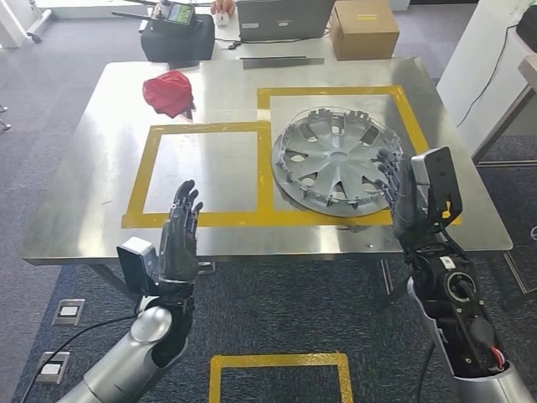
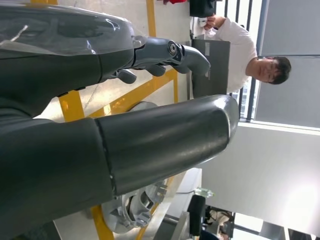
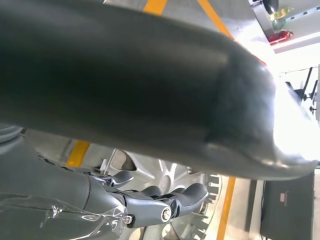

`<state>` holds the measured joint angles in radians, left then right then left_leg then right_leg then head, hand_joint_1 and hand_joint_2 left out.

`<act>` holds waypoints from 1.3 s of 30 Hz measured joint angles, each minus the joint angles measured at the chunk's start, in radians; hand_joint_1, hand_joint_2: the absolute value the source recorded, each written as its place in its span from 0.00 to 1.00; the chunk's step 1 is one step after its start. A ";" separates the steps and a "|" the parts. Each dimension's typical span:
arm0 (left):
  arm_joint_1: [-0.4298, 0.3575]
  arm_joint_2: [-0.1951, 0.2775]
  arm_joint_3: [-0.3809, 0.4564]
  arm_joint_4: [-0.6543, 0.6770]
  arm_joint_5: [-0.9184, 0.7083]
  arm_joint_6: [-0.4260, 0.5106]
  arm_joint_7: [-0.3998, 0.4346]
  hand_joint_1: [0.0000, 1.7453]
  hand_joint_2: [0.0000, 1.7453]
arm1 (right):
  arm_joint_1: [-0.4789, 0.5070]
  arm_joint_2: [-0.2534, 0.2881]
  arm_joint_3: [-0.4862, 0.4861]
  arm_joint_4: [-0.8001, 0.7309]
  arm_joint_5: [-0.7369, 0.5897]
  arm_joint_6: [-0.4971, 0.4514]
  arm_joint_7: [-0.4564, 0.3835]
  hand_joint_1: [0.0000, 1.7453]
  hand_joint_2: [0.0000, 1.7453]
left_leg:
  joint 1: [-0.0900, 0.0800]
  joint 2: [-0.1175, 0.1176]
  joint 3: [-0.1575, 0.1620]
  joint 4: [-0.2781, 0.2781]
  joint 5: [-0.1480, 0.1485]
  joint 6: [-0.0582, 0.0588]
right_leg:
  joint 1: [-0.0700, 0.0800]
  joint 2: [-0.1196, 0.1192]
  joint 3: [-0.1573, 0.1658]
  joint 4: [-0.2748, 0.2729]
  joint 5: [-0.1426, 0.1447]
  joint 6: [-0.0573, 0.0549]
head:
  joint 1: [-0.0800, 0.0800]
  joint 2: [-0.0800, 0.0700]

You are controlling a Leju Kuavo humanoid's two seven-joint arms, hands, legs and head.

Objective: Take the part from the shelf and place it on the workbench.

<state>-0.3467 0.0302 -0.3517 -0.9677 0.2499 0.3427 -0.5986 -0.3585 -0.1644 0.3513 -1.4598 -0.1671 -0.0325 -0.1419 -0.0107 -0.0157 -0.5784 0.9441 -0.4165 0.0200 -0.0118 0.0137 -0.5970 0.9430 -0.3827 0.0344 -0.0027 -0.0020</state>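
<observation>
One silver wheel cover [image 1: 336, 162] lies flat on the steel workbench [image 1: 95, 185], inside the right of two yellow-taped rectangles [image 1: 262, 151]; its near edge reaches the front tape line. In the right wrist view its spokes and toothed rim [image 3: 177, 175] show just beyond the fingers.

The right hand [image 1: 398, 195] stands upright at the cover's right rim, fingers extended and spread, holding nothing; whether the fingertips touch the rim is hard to judge from the head view. The left hand [image 1: 179, 235] is raised at the bench's front edge, before the left rectangle, well apart from the cover, its fingers straight and apart, empty. In the left wrist view its thumb [image 2: 166, 140] and fingers [image 2: 170, 52] are stretched out with a gap between them.

One red cloth [image 1: 168, 92] lies bunched near the bench's far left. Past the far edge stand one black case [image 1: 177, 38], one laptop [image 1: 285, 18] and one cardboard box [image 1: 363, 28]. One person in a white shirt [image 2: 241, 47] sits behind them. On the carpet below, a third yellow rectangle [image 1: 280, 363] is taped, and two floor sockets [image 1: 68, 311] sit to the left.
</observation>
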 joint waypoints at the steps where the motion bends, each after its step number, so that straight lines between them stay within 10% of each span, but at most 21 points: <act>1: 0.000 0.000 0.000 -0.002 0.000 0.001 0.001 0.00 0.00 | 0.001 0.000 0.000 -0.004 0.000 0.000 0.000 0.00 0.00 | 0.000 0.000 0.000 0.001 0.000 0.000 | 0.000 0.000 0.001 -0.001 0.000 0.000 | 0.000 0.000; 8: 0.002 0.004 0.000 -0.016 0.000 0.005 0.012 0.00 0.00 | 0.008 -0.002 0.001 -0.027 -0.002 0.002 -0.001 0.00 0.00 | 0.005 0.007 0.017 -0.013 0.004 0.020 | -0.002 -0.001 -0.003 0.020 -0.020 0.015 | -0.003 0.000; 13: 0.005 0.002 0.000 -0.019 0.000 0.005 0.015 0.00 0.00 | 0.019 -0.008 0.001 -0.032 -0.002 0.002 -0.002 0.00 0.00 | 0.014 0.014 0.026 -0.020 0.006 0.022 | -0.012 -0.005 -0.123 0.301 -0.145 0.032 | 0.019 0.000; 19: 0.006 0.000 0.000 -0.021 0.006 0.010 0.017 0.00 0.00 | 0.027 -0.009 -0.002 -0.045 -0.002 0.004 -0.001 0.00 0.00 | 0.021 0.011 0.017 0.012 -0.011 -0.012 | -0.024 -0.006 0.024 0.024 -0.029 0.043 | 0.038 0.000; 23: 0.009 0.001 0.000 -0.027 0.010 0.022 0.019 0.00 0.00 | 0.032 -0.009 -0.004 -0.051 -0.002 0.009 0.002 0.00 0.00 | 0.023 0.012 0.002 0.035 -0.028 -0.031 | -0.021 -0.003 0.019 0.025 -0.026 0.010 | 0.021 0.000; 27: 0.014 0.004 0.000 -0.033 0.011 0.024 0.021 0.00 0.00 | 0.033 -0.009 -0.004 -0.056 -0.001 0.012 0.002 0.00 0.00 | 0.024 0.012 -0.103 0.274 -0.159 -0.040 | -0.019 -0.007 0.002 0.023 -0.014 -0.015 | -0.004 0.000; 29: 0.017 0.005 0.000 -0.033 0.011 0.025 0.023 0.00 0.00 | 0.033 -0.009 -0.003 -0.056 -0.001 0.013 0.003 0.00 0.00 | 0.024 0.012 -0.117 0.317 -0.165 -0.037 | -0.015 -0.007 -0.009 0.023 -0.006 -0.018 | -0.014 0.000; 34: 0.010 0.007 -0.001 -0.041 0.011 0.025 0.023 0.00 0.00 | 0.031 -0.009 -0.005 -0.056 -0.001 0.013 0.003 0.00 0.00 | 0.014 0.012 0.044 0.035 -0.062 -0.011 | -0.007 -0.005 -0.026 0.023 0.017 -0.005 | -0.031 0.000; 39: 0.008 0.006 -0.002 -0.043 0.012 0.024 0.024 0.00 0.00 | 0.031 -0.010 -0.005 -0.056 -0.001 0.014 0.004 0.00 0.00 | 0.012 0.016 0.035 0.010 -0.027 0.016 | -0.012 -0.005 -0.048 0.054 -0.006 0.024 | -0.027 0.000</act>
<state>-0.3388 0.0362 -0.3533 -1.0109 0.2623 0.3671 -0.5747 -0.3271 -0.1746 0.3465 -1.5160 -0.1682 -0.0183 -0.1384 0.0012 -0.0001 -0.5430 0.9538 -0.4436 0.0361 -0.0238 0.0083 -0.6450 0.9967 -0.3886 0.0587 -0.0301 -0.0022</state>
